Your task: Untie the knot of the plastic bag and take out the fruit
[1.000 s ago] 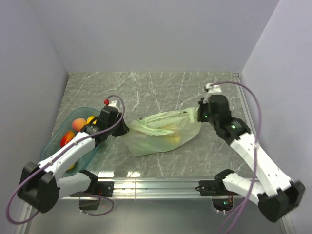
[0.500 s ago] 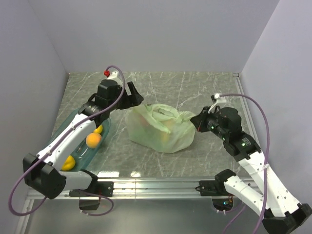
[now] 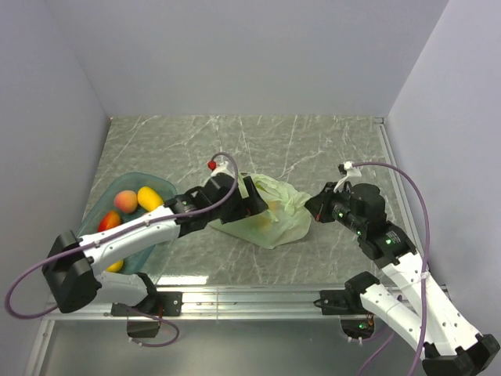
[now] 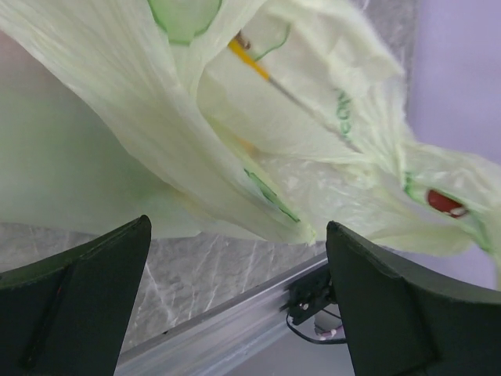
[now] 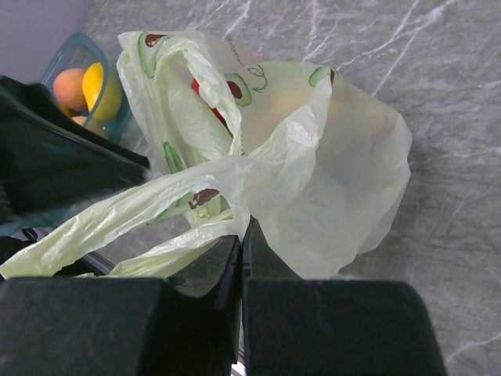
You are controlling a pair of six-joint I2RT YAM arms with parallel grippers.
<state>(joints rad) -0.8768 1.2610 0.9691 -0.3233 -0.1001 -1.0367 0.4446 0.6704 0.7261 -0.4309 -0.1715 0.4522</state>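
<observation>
Thin, crinkly pale-green plastic bag point(image 3: 283, 221) lies mid-table, its long axis running left to right, with one arm at each end.

The left gripper point(image 4: 239, 225) stands wide open against the bag's left end, with film between its fingers but nothing pinched. The right gripper point(image 5: 241, 235) is clenched, and it seems to nip a fold of the bag at the right end, where the bunched film points. A handle loop point(image 5: 117, 219) stretches near-left across the right wrist view. Green and red-brown motifs are printed on the film, and the small lettering beside them is too crumpled to read. Fruit point(image 3: 268, 222) in the bag shows as a yellowish glow through the plastic. The folds hide how the loops are joined. At far left a teal-blue transparent tray point(image 3: 94, 210) on the grey marbled table point(image 3: 313, 149) is partly covered by the left arm.
</observation>
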